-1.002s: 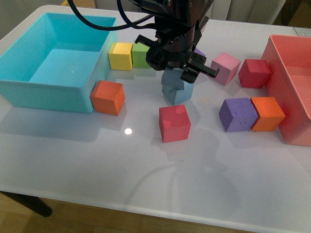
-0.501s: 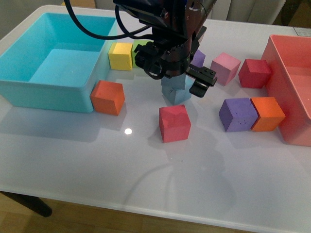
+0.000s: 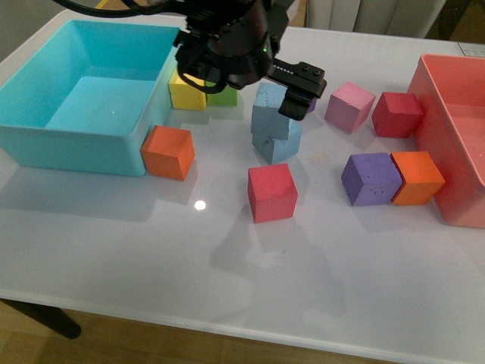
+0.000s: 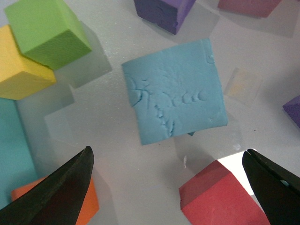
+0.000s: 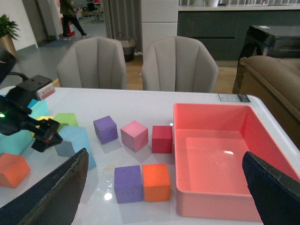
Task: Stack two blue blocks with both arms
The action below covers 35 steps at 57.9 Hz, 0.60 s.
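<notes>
The two blue blocks stand stacked mid-table, the upper blue block (image 3: pixel 270 114) sitting skewed on the lower blue block (image 3: pixel 281 147). My left gripper (image 3: pixel 250 76) hangs open just above and behind the stack, touching neither. In the left wrist view the dented top face of the upper blue block (image 4: pixel 176 103) lies beyond the spread black fingertips (image 4: pixel 61 192), clear of the left gripper (image 4: pixel 168 187). My right gripper (image 5: pixel 164 197) is open and empty, high up on the right, looking almost level across the table. It is out of the front view.
A turquoise bin (image 3: pixel 76 144) stands at the left and a pink bin (image 3: pixel 443 152) at the right. Around the stack are a red cube (image 3: pixel 271 191), orange cube (image 3: pixel 168 152), yellow cube (image 3: pixel 188 89), green cube (image 3: pixel 222 97), purple cube (image 3: pixel 370 178) and pink cube (image 3: pixel 350 106).
My left gripper has lifted up and back to the left, off the upper blue block, which stays on the lower one. The other cubes have not moved.
</notes>
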Motion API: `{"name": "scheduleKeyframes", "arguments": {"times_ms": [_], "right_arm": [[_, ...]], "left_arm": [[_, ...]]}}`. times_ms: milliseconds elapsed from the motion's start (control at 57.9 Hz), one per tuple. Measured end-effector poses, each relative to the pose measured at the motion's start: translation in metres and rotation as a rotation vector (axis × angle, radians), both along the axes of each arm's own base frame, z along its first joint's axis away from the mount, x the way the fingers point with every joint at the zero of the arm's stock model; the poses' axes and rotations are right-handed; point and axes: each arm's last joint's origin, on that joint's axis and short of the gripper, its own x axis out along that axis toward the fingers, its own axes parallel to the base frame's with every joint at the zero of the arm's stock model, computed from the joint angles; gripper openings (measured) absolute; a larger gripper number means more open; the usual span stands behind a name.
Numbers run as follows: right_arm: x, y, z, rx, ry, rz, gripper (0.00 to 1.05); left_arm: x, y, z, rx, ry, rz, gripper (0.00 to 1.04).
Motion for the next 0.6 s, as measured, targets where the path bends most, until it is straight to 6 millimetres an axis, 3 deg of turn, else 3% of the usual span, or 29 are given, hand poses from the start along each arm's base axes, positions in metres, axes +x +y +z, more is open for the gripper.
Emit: {"name": "scheduleKeyframes", "arguments": {"times_ms": [207,449,518,570,605], "right_arm": [[0.0,0.0,0.0,0.0,0.0,0.0,0.96],[0.0,0.0,0.0,0.0,0.0,0.0,0.96],[0.0,0.0,0.0,0.0,0.0,0.0,0.96],[0.0,0.0,0.0,0.0,0.0,0.0,0.96],[0.0,0.0,0.0,0.0,0.0,0.0,0.96]], "left_arm": [[-0.022,0.042,0.021,-0.066,-0.065,0.053,0.96],[-0.06,0.111,0.061,-0.205,-0.144,0.172,0.96],[-0.068,0.127,0.062,-0.179,-0.354,0.272,0.88],[-0.089,0.151,0.061,-0.208,-0.595,0.372,0.75],[-0.1,0.161,0.061,-0.229,-0.664,0.39,0.7]]}}
